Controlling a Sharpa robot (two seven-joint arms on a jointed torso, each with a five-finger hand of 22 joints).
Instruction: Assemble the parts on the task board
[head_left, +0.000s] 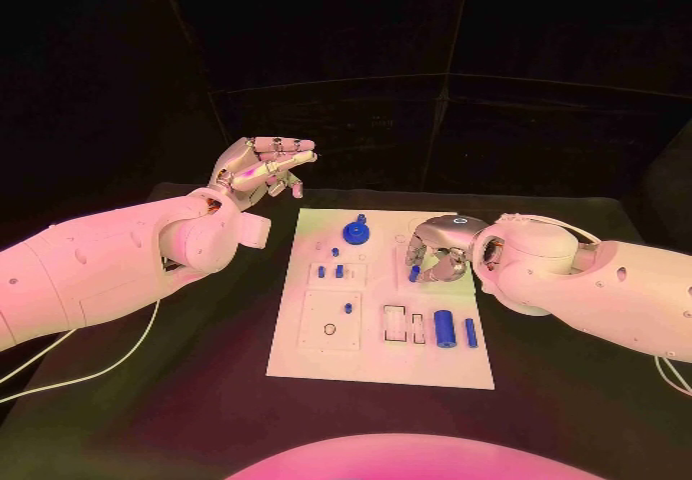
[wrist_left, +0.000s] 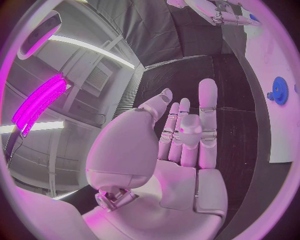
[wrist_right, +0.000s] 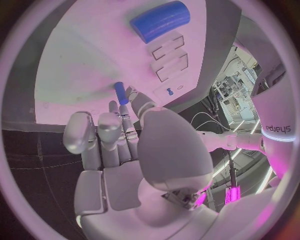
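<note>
White task board (head_left: 378, 368) lies mid black table (head_left: 188, 420). Right hand (head_left: 437, 252) over board's right side, part open near small blue peg (head_left: 415, 272); right wrist view shows peg (wrist_right: 120, 93) beside fingertips (wrist_right: 132, 93). Left hand (head_left: 261, 168) raised off board's far left corner; left wrist view shows one finger bent, others nearly straight, holding nothing. Blue gear (head_left: 356, 234) at far end, blue cylinder (head_left: 446, 327) near right.
</note>
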